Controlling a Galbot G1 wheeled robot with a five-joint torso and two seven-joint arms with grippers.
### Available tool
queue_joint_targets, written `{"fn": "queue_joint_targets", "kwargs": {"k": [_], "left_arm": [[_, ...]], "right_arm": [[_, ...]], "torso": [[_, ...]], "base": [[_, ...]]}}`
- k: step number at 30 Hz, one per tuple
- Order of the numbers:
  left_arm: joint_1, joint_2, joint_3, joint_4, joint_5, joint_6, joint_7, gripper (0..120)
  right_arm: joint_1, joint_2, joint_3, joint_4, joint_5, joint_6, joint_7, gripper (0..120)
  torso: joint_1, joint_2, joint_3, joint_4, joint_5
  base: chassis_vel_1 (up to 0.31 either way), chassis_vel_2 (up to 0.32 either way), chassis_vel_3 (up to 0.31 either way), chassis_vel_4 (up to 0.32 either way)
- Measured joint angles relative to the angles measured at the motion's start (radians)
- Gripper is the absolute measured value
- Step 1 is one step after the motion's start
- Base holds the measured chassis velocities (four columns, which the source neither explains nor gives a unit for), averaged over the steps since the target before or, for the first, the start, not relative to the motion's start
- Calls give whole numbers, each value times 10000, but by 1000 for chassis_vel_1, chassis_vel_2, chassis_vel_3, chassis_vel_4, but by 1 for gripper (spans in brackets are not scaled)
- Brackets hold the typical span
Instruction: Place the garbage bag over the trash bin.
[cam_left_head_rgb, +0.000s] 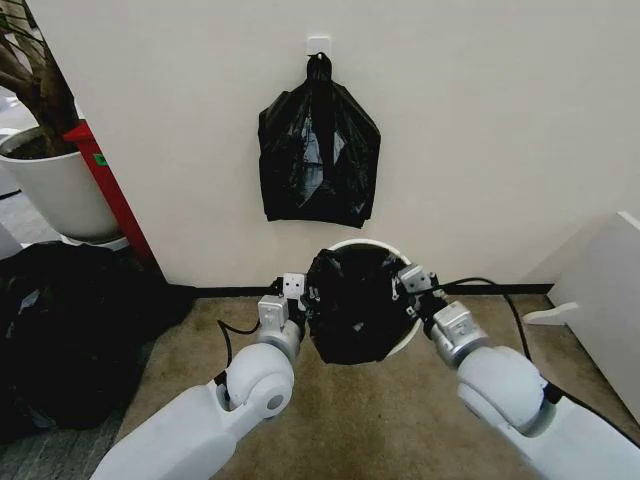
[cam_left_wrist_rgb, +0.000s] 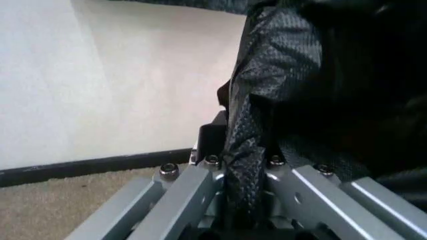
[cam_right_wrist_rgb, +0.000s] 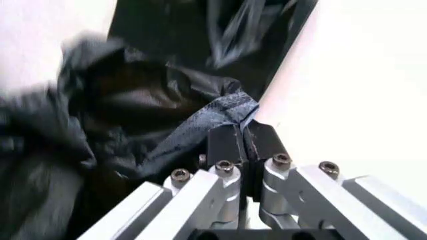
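The garbage bag (cam_left_head_rgb: 355, 305) is a glossy, wrinkled black sheet stretched between my two grippers and draped across the mouth of the trash bin (cam_left_head_rgb: 405, 345), whose cream-white rim peeks out behind and at the bag's right side. My left gripper (cam_left_head_rgb: 305, 295) is shut on the bag's left edge; the pinched plastic (cam_left_wrist_rgb: 243, 165) runs between its jaws. At the bag's right edge my right gripper (cam_left_head_rgb: 410, 290) is shut on a fold of the same bag (cam_right_wrist_rgb: 213, 117), its dark pads (cam_right_wrist_rgb: 227, 145) pressed together.
A thicker black bag bundle (cam_left_head_rgb: 318, 150) hangs from a wall hook above the bin. A large dark heap of bags (cam_left_head_rgb: 70, 330) lies at the left, beside a white plant pot (cam_left_head_rgb: 60, 185) and a red post (cam_left_head_rgb: 110, 190). White furniture (cam_left_head_rgb: 605, 300) stands at the right.
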Motion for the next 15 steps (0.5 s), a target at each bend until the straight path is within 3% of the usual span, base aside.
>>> {"fn": "queue_joint_targets", "kwargs": {"k": [10, 15], "left_arm": [[434, 219, -152, 21, 1382, -290, 1378, 1], [745, 325, -495, -10, 2030, -670, 2095, 1]], "right_arm": [[809, -591, 366, -881, 1710, -311, 309, 0], [1091, -1117, 466, -1260, 2913, -532, -279, 0]], "torso": [[0, 0, 1, 0, 3], [0, -1, 1, 2, 4]], "base": [[0, 0, 0, 0], [0, 0, 0, 0]]}}
